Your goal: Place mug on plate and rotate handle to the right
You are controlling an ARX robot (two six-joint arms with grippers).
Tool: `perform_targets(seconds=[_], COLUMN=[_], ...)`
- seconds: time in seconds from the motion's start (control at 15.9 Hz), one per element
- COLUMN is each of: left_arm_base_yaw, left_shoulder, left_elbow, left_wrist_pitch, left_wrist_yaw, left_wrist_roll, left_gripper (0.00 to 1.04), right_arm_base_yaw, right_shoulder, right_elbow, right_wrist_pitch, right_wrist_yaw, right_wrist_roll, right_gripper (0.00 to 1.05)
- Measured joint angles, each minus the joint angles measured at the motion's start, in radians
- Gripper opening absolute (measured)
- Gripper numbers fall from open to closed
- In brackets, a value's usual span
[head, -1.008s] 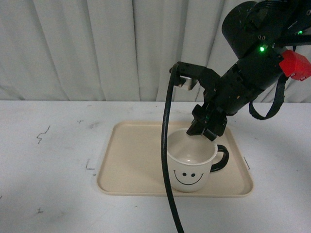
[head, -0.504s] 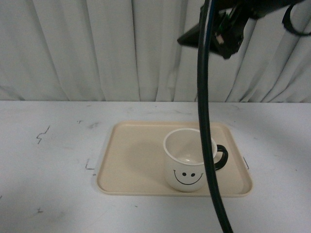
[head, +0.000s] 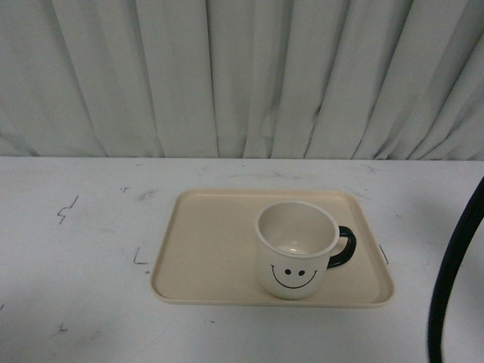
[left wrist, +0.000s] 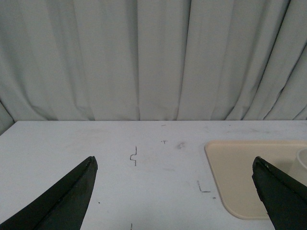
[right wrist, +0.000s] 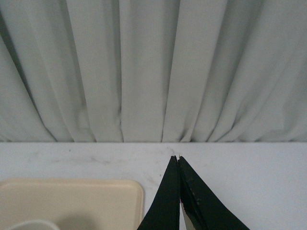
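Note:
The cream mug (head: 296, 249) stands upright on the beige plate (head: 212, 249), towards its right half. The smiley face points at the camera and the black handle (head: 344, 247) points right. No gripper shows in the front view. In the left wrist view my left gripper (left wrist: 175, 165) is open and empty over the bare table, with a corner of the plate (left wrist: 240, 167) beside it and a sliver of the mug's rim (left wrist: 303, 160) at the frame edge. In the right wrist view my right gripper (right wrist: 178, 158) is shut and empty, beside the plate's corner (right wrist: 96, 201). The mug's rim (right wrist: 33, 224) just shows there.
A white table (head: 76, 265) with small black marks (head: 66, 209) carries the plate. Grey curtains (head: 227, 76) hang behind it. A black cable (head: 454, 280) curves through the lower right of the front view.
The right arm has lifted off the mug and left the front view, first upward, then out of frame. The cable has shifted right. The mug stays on the plate with its handle to the right.

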Motion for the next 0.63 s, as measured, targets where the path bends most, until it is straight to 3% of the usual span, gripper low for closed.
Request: perform_targets(seconds=[0.63], left_arm_base_yaw=[0.0], left_shoulder=[0.0], left_elbow=[0.0], left_wrist_pitch=[0.0], left_wrist_yaw=[0.0], left_wrist_roll=[0.0], left_gripper=[0.98], right_arm_base_yaw=[-0.154], right_shoulder=[-0.442], right_elbow=[-0.383], right_wrist_pitch=[-0.031], right_wrist_yaw=[-0.134], right_wrist_roll=[0.011], right_gripper=[0.02])
